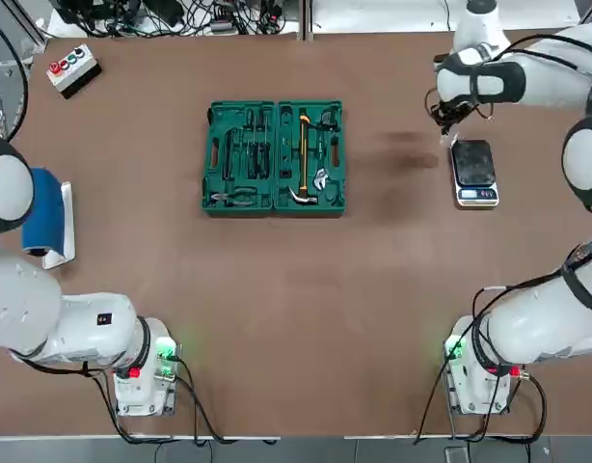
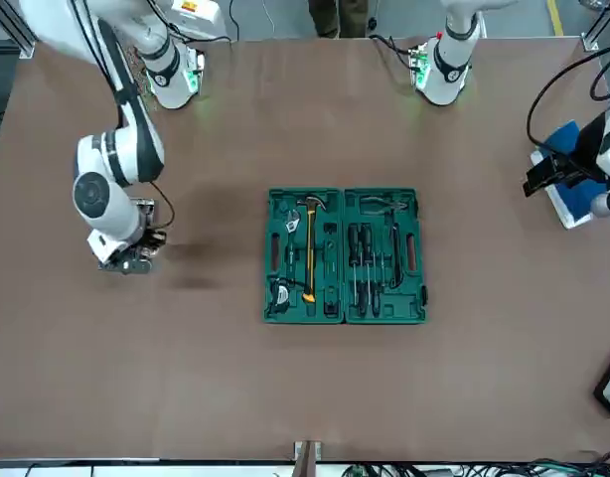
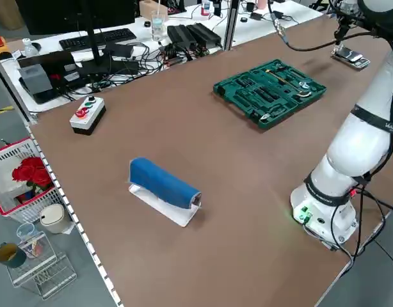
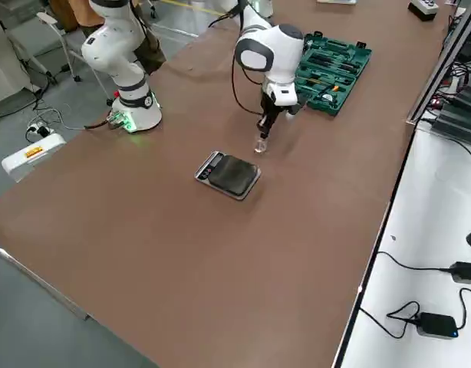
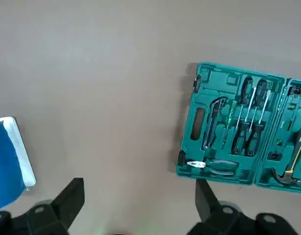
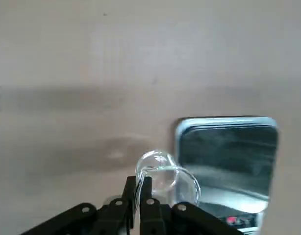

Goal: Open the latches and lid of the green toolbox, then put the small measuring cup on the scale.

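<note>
The green toolbox [image 1: 273, 157] lies flat open mid-table. Its lid [image 1: 240, 157], with pliers and screwdrivers, is folded to the left of the hammer half [image 1: 310, 157]. Black latches [image 5: 181, 157] show on the lid's outer edge. My right gripper [image 6: 139, 192] is shut on the rim of the small measuring cup [image 6: 163, 177], a clear cup hanging low over the table. The cup [image 4: 261, 145] is just beyond the far left corner of the scale [image 1: 474, 172], beside the black plate [image 6: 229, 152], not over it. My left gripper [image 5: 138, 196] is open and holds nothing, raised at the table's left.
A blue roll on a white base [image 1: 45, 214] lies at the left edge under my left arm. A grey box with coloured buttons [image 1: 72, 68] sits at the far left corner. Bare brown tabletop lies between the toolbox and the scale.
</note>
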Robot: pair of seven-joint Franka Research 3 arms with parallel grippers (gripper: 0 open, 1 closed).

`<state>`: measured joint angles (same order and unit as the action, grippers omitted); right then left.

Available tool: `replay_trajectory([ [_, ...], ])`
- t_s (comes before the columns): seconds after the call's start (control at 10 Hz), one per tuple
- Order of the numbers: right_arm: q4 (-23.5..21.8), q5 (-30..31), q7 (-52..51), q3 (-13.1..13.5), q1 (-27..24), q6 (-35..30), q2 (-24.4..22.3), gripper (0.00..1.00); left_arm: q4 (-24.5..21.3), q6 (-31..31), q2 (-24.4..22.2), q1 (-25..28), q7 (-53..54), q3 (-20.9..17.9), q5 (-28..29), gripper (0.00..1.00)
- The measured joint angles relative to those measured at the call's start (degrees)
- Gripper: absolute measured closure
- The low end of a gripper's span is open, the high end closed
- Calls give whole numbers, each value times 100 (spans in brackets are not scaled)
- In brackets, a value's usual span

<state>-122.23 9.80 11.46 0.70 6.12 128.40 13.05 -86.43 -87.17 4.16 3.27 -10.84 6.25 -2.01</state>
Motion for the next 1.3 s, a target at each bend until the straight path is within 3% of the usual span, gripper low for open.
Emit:
replay_trajectory([
  [0.2, -276, 16, -627, 407, -27, 71, -239, 93, 0, 0, 49, 5, 3, 0, 0, 0],
  [0.6, -1011, 21, -1607, 1060, -99, 1066, -369, 93, 4, 0, 52, 55, 160, -26, -171, 0],
  [0.8, -1214, 21, -1632, 1073, -98, 1336, -368, 93, 5, 0, 52, 64, 192, -35, -189, 0],
  [1.3, -1244, 21, -1632, 1075, -99, 1390, -368, 93, 4, 0, 66, 82, 196, -37, -202, 0],
])
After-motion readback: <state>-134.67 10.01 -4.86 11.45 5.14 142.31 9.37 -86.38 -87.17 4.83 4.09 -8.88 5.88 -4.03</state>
